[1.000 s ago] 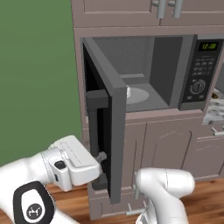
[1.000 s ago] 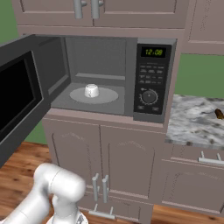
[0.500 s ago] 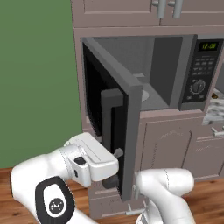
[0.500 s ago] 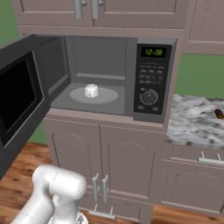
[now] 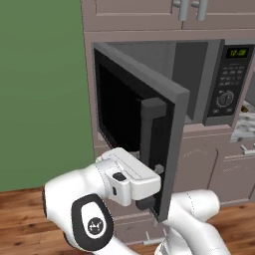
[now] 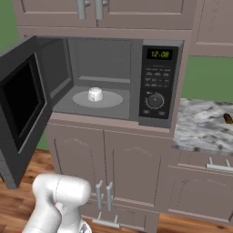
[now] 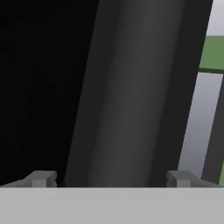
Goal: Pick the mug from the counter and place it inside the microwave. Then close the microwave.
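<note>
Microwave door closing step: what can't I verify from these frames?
- Contact with the microwave door: in the left base view the arm's own wrist hides the gripper; the hand view is too close to show touching.
- Mug: the door blocks the cavity in the left base view; too small in the right base view to see a handle.
- Brown object on the counter: cut by the right edge.

Even, flat rendered light, soft shadows, slightly blurry edges.

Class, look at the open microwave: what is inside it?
A small white mug sits on the round plate inside the microwave. Whether the mug holds anything cannot be seen.
</note>
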